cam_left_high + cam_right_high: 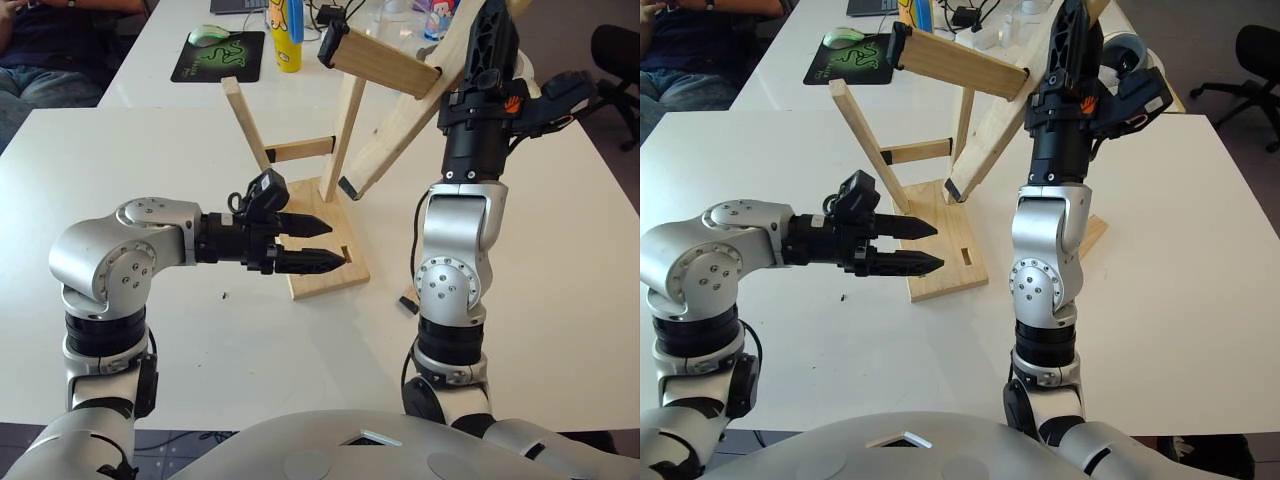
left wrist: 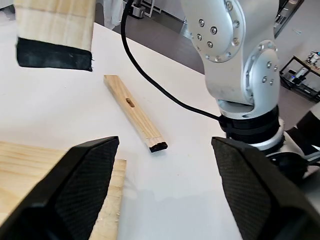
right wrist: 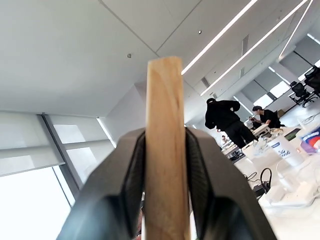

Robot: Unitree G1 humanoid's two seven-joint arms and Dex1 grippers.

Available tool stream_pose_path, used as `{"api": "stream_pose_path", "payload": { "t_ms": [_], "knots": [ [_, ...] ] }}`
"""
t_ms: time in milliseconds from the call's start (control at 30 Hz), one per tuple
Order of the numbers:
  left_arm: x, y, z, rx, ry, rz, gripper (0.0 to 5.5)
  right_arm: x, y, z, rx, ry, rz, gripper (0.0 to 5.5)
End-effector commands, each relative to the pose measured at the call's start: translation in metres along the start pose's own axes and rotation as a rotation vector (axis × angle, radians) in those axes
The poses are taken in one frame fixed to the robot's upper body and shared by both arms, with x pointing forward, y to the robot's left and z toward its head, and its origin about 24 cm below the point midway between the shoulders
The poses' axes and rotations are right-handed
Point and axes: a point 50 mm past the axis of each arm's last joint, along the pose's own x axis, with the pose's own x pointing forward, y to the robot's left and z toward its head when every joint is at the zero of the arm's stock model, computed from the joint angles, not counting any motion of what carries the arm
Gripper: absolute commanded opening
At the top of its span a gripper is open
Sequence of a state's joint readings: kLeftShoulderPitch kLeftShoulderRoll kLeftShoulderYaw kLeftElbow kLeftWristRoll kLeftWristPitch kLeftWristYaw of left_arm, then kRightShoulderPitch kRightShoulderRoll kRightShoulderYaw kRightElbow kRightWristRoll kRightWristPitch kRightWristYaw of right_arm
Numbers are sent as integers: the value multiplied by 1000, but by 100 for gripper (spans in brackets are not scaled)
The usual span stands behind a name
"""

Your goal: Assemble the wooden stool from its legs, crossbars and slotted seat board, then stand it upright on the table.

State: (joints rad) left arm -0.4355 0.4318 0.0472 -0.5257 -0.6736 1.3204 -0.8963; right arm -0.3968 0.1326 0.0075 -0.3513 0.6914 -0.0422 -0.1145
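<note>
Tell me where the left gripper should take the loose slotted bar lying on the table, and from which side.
Probably mid-length on the loose slotted bar, near its slot, pinching across the narrow width and coming straight down. It lies flat on the table, so only its long edges are free, and the right arm stands close beside it.

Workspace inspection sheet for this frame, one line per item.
Surface: white table, flat.
Job's things: seat board lies flat; two legs stand on it, joined by a crossbar; third leg, with its own bar, is held tilted above; a loose stick lies beside the right arm.
Clutter: mouse pad, mouse and bottle on the far table.
Grippers: left pincer open over the board's near end; right pincer shut on the third leg.
Cables: black cable by the right arm.
Surroundings: chair far right.
</note>
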Motion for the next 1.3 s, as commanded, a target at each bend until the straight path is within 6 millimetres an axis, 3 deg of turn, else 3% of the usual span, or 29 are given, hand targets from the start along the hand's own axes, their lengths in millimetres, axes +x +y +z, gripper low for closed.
{"api": "stream_pose_path", "payload": {
  "t_ms": [33,300,733,900,1067,1300],
  "knots": [
    [11,3,3,5,-75,80,345,1,11,-14,72,75,44,106],
    [18,-3,2,-16,-113,67,345,-3,8,-27,78,138,62,106],
    [-4,46,7,-15,-222,423,345,-14,-2,-27,71,248,100,106],
    [-7,53,9,13,-263,493,345,-16,-2,-27,75,301,116,106],
    [-7,51,4,12,-256,496,345,-14,-1,-19,50,295,127,106],
    [-13,48,-10,-6,-216,510,345,-1,12,10,-129,182,235,106]
  ]
}}
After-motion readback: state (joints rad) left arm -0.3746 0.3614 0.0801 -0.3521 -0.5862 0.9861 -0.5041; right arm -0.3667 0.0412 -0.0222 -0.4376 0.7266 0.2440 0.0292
